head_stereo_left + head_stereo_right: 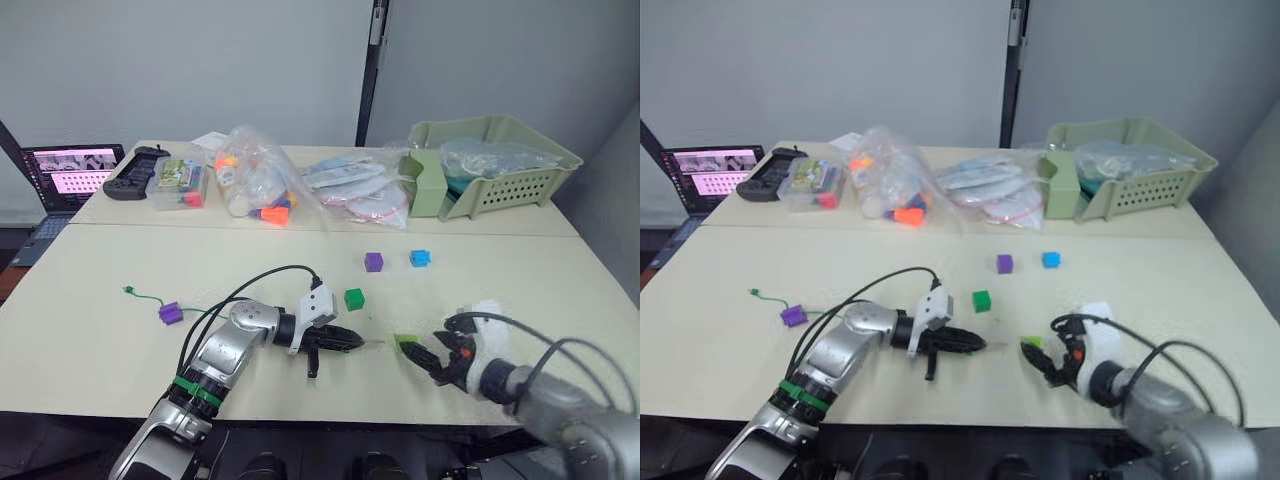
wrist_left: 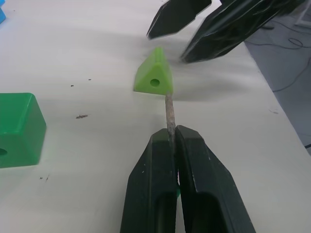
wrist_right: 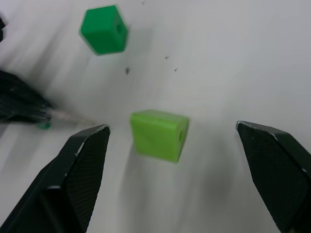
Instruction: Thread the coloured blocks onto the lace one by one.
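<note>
My left gripper (image 1: 352,343) is shut on the pale stiff tip of the lace (image 2: 169,110), which points at the lime green block (image 2: 154,78) and ends just short of its hole. My right gripper (image 3: 172,127) is open, its fingers (image 3: 82,170) still short of that lime block (image 3: 158,133). The green lace (image 1: 150,299) trails left to its knotted end, with one purple block (image 1: 171,313) strung on it. A dark green block (image 1: 354,298), a second purple block (image 1: 374,262) and a blue block (image 1: 420,258) lie loose farther back.
At the table's back stand a pale green basket (image 1: 495,165), a clear bag of orange toy pieces (image 1: 255,185), another of pale packets, a small plastic box (image 1: 178,183), a black controller (image 1: 135,168) and a laptop (image 1: 70,170). The table's front edge (image 1: 330,415) runs close behind both grippers.
</note>
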You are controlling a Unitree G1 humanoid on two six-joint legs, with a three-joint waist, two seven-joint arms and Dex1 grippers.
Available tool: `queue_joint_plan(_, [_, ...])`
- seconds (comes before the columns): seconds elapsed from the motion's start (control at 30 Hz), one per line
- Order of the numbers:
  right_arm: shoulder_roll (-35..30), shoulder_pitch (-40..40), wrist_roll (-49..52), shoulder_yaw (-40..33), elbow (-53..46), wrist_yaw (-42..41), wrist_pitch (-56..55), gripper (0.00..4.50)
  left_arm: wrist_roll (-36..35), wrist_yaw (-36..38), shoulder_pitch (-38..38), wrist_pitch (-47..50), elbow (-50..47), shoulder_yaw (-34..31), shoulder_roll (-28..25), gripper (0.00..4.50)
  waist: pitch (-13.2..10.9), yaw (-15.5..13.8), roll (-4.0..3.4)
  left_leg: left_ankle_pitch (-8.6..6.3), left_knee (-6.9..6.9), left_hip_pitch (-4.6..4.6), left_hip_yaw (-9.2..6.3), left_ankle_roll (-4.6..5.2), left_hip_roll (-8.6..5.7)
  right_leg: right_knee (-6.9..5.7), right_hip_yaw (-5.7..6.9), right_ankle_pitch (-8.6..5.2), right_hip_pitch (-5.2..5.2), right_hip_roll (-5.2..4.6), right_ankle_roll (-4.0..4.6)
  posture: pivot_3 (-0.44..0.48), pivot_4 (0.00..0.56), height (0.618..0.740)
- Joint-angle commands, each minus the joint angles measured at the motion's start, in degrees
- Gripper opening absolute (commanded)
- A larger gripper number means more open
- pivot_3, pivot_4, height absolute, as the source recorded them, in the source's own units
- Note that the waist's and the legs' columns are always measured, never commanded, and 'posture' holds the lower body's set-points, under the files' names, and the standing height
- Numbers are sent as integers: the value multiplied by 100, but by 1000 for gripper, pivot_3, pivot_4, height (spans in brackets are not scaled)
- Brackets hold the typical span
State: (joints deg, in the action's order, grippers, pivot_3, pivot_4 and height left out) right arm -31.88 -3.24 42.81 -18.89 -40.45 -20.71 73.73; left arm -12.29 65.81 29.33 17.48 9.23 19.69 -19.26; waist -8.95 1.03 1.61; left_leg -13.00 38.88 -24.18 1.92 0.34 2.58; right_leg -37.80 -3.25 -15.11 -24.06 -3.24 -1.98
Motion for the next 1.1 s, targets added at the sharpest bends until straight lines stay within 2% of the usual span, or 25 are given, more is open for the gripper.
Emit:
queue_joint_plan(0.03, [-852,-619,371,28,232,-836,-24,4476,-55,-113,-83,-60,-269,-103,16,0,0,9,1,0,-1,0,-1,0,0,0,0,0,0,2,0,0,150,732])
queue_joint_plan(0.13, [-2107,-1179,-422,1389,621,-2052,-1067,4476,-35,-210,-152,-59,-341,-92,44,0,-2,-9,-2,0,-6,-2,-7,0,3,6,2,0,0,10,0,0,150,732])
queue_joint_plan(0.2, [-2586,-1567,-914,2201,935,-2730,-1745,4476,-29,-268,-160,-51,-369,-87,67,0,-3,-17,0,0,-4,-1,-1,0,4,12,-1,0,0,9,0,0,150,732])
queue_joint_plan(0.3, [-3000,-2429,-2300,3725,1737,-3943,-3235,4476,1,-378,-189,-41,-441,-101,83,0,-3,-15,-1,0,-3,-4,7,0,-1,16,-8,2,-5,4,-6,0,150,732])
queue_joint_plan(0.53, [-2759,-3108,-3521,4727,2837,-4900,-4430,4476,31,-496,-287,-30,-590,-104,50,0,-3,-47,-1,0,1,-12,11,0,-3,18,-10,3,-8,-1,-9,0,150,732])
queue_joint_plan(0.77, [-2325,-3468,-4145,5009,3360,-5286,-4490,4476,76,-577,-343,-32,-667,-44,57,0,-3,-39,-1,0,3,-9,11,0,-2,12,-10,3,-9,0,-9,0,150,732])
queue_joint_plan(0.87, [-2281,-3479,-4346,5058,3371,-5438,-4411,3693,83,-587,-358,-22,-703,-7,57,0,-3,-41,-1,0,3,-8,11,0,-2,11,-10,3,-8,1,-9,0,150,732])
queue_joint_plan(1.1, [-2166,-3395,-4477,4908,3276,-5443,-4188,1293,90,-583,-336,-30,-674,58,89,0,-3,-43,-1,0,8,-3,11,0,-3,7,-10,4,-2,0,-9,0,150,732])
